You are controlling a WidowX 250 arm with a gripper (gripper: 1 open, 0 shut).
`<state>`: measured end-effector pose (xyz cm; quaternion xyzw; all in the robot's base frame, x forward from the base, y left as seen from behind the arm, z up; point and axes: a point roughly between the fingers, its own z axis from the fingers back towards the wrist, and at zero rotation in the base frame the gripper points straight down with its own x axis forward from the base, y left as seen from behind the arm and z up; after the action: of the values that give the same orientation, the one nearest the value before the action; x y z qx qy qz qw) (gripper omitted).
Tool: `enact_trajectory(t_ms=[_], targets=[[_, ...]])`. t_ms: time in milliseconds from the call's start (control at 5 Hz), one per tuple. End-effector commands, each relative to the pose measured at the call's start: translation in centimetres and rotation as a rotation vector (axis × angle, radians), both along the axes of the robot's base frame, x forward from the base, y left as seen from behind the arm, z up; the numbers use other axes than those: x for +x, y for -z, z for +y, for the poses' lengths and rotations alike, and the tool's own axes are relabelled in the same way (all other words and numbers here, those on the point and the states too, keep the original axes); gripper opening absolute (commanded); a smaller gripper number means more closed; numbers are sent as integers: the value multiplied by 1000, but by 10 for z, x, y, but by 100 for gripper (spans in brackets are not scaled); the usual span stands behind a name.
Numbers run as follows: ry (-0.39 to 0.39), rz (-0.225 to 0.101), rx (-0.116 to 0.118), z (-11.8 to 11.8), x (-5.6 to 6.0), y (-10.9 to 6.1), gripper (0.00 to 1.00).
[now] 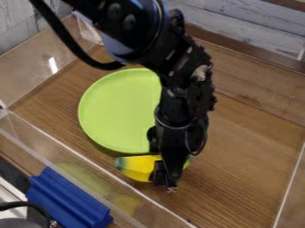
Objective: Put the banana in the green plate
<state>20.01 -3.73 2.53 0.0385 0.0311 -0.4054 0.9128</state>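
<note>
The lime-green plate [113, 109] lies on the wooden table, left of centre. The yellow banana [141, 166] with its green tip sits just off the plate's near rim. My black gripper [167, 174] points straight down over the banana's right end. Its fingers are closed in around the banana, which seems to be held between them. The arm hides the banana's right end and the plate's right rim.
A blue block [66, 205] lies at the near left, behind the clear plastic wall [71, 160] that rings the table. Bare wood [256, 134] stretches to the right of the arm.
</note>
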Motion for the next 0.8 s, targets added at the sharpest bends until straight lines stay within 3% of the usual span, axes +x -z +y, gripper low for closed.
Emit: enact_trajectory(t_ms=[0, 600], targets=[[-12, -66, -9, 1, 13, -17, 0], [-37, -62, 1, 3, 13, -26, 0]])
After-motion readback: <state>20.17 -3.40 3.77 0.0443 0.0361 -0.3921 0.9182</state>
